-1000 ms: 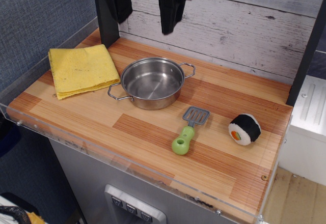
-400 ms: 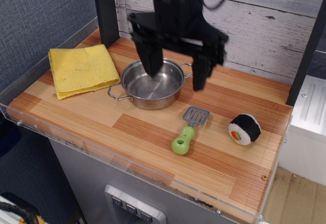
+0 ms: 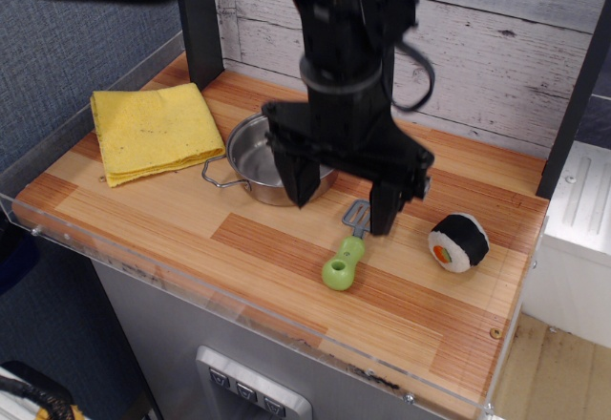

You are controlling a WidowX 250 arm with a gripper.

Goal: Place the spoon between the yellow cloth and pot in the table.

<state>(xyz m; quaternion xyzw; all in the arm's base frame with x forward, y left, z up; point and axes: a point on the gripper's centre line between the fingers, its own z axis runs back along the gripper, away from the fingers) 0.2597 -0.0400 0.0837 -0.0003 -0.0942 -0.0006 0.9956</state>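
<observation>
The spoon, with a grey slotted head and lime-green handle, lies on the table right of centre. My gripper hangs open just above and behind it, one finger to its left and one over its head, which is mostly hidden. The steel pot stands behind, partly hidden by the gripper. The yellow cloth lies folded at the left rear, just left of the pot.
A toy sushi roll sits right of the spoon. A dark post stands at the back left and a plank wall runs behind. A clear plastic edge lines the table front.
My gripper came down from the top of the view, past the pot, toward the front right, and now hangs over the spoon's head. The objects have not moved.
</observation>
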